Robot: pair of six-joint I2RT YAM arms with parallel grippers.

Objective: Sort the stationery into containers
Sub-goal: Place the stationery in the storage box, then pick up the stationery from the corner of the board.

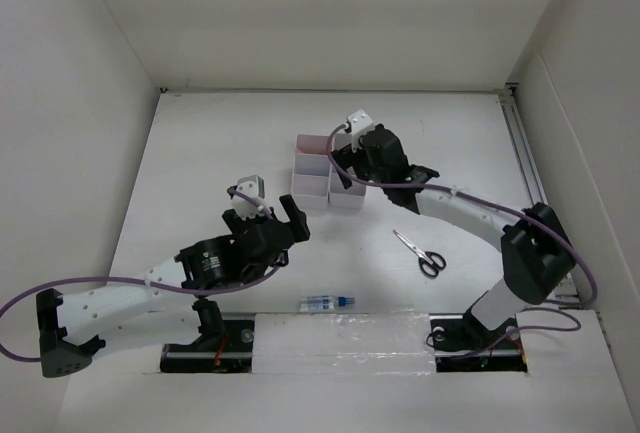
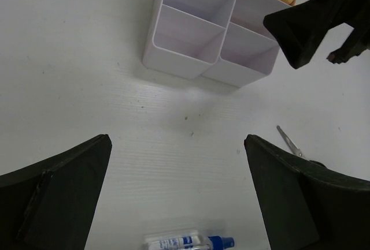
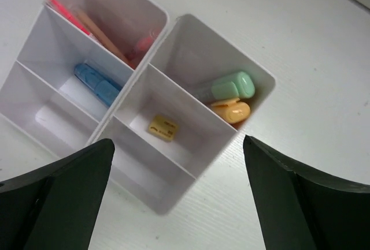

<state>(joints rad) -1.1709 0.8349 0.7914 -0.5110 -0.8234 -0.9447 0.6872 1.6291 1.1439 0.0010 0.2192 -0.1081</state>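
The organizer (image 1: 310,185) keeps each kind apart: pens (image 3: 87,22), blue tube (image 3: 98,82), eraser (image 3: 163,127), green marker (image 3: 228,86). Unsorted on the worktop (image 1: 200,153), scissors (image 1: 420,253) lie at its 4 o'clock and the bottle (image 1: 328,302) at 6 o'clock. The right gripper (image 3: 177,146) hangs above, wide and empty. The left gripper (image 2: 177,140), also wide, seems readied for the bottle.
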